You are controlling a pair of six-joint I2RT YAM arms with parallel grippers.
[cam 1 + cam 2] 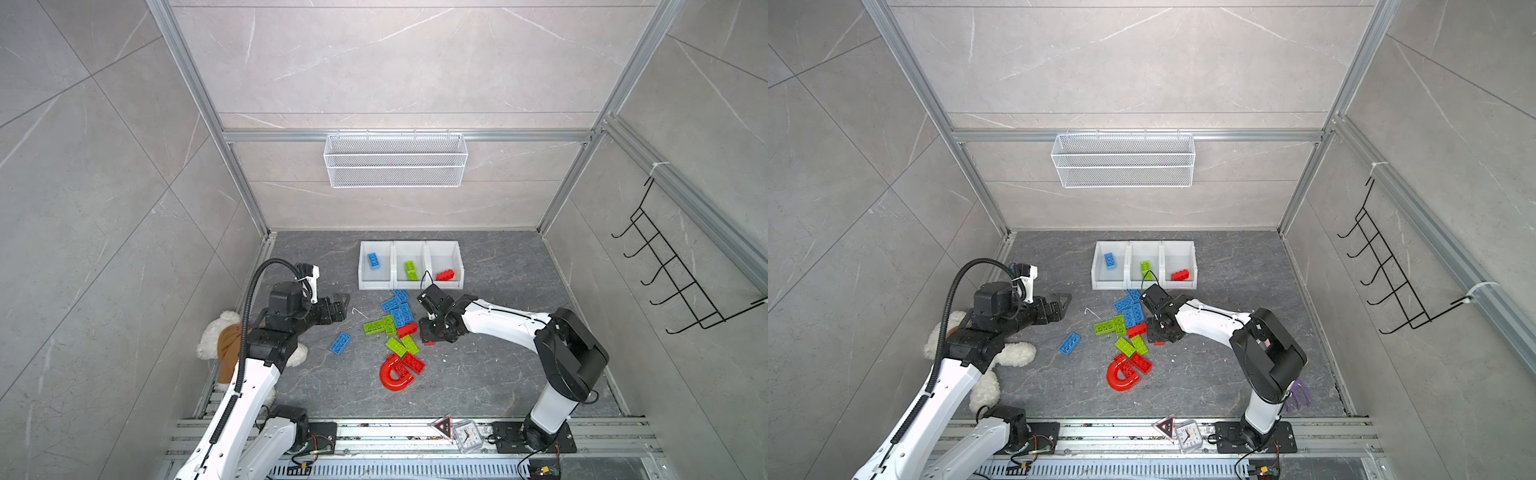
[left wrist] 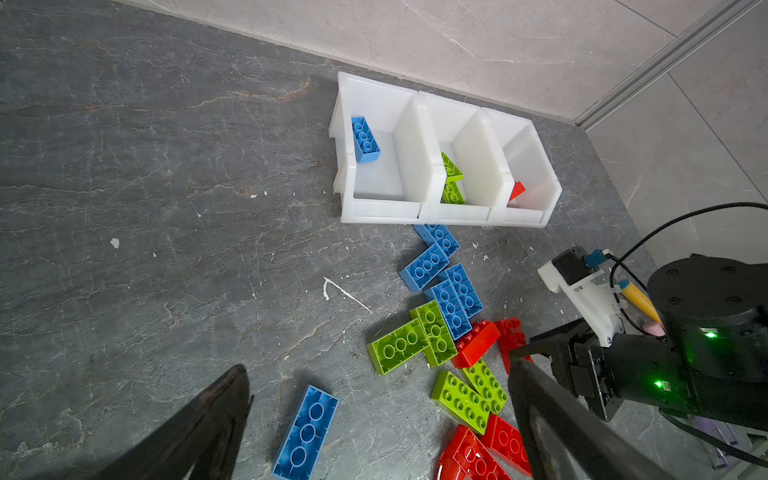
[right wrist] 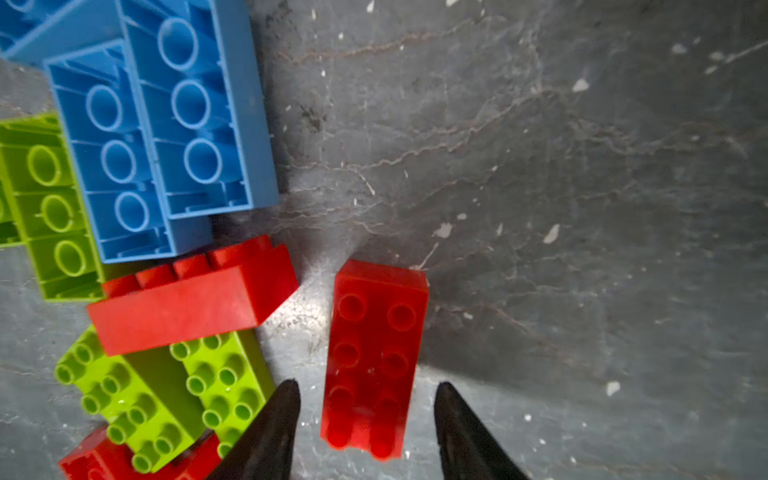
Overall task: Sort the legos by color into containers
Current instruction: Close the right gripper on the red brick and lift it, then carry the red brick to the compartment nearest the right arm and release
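We're working the pick step: a red brick (image 3: 376,353) is lying studs-up on the worktop (image 3: 582,208), just beside the mixed pile (image 1: 399,318). The right end effector (image 3: 368,384) is straddling it, jaws apart w/ a gap each side. Next, we're judging, it needs closing squarely, lifting and carrying to the right bin (image 1: 444,249), which is holding 1 red piece (image 1: 445,274). The left bin (image 1: 365,249) is holding 1 blue brick (image 1: 373,261), the middle bin (image 1: 409,249) approx. 2 green bricks (image 1: 410,270). The left end effector (image 1: 341,306) is hovering wide apart, gripping nothing.

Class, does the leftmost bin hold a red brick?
No, in a top view the leftmost bin holds only a blue brick.
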